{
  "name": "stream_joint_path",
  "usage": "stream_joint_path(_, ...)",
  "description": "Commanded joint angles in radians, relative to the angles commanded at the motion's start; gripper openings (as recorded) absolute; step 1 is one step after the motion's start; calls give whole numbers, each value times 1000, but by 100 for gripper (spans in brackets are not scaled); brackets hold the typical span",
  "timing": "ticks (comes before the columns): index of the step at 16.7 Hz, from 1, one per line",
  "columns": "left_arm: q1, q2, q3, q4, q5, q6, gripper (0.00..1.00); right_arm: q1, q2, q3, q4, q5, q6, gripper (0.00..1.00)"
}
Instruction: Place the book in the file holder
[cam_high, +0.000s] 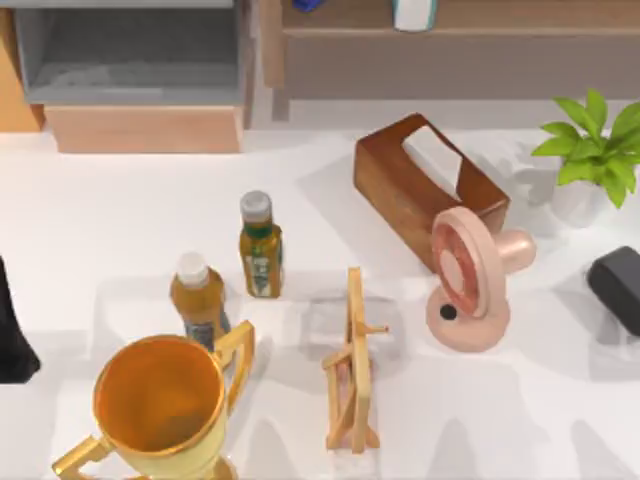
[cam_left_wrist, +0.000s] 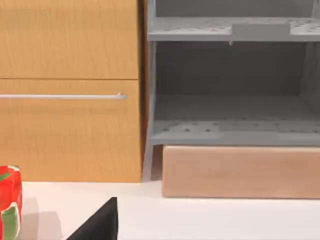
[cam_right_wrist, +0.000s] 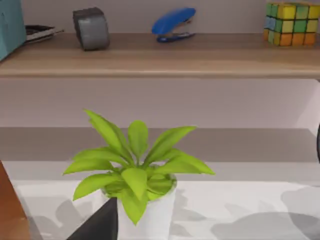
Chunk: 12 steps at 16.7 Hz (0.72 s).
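While hand states cannot be told, file holder (cam_high: 130, 60) hollow grey, gold trophy cup (cam_high: 160, 400) bare inside.

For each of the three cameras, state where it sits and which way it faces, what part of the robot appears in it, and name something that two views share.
Top view: above the table, looking down on the gold trophy, two bottles, slatted rack and tissue box; a dark arm part sits at the left edge.
Left wrist view: low over the table, facing the file holder and a wooden cabinet; a dark gripper part shows at the bottom.
Right wrist view: low, facing the potted plant and a shelf; a dark gripper part shows.
Shared: file holder and plant also appear from above.
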Motion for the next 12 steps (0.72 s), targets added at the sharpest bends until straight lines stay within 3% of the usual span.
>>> stream_joint_path(5, -27, 50, 54, 40, -31, 6, 100, 0, 0, 0, 0, 0, 0, 100)
stream_joint_path(12, -224, 487, 435, 287, -234, 47, 100, 0, 0, 0, 0, 0, 0, 100)
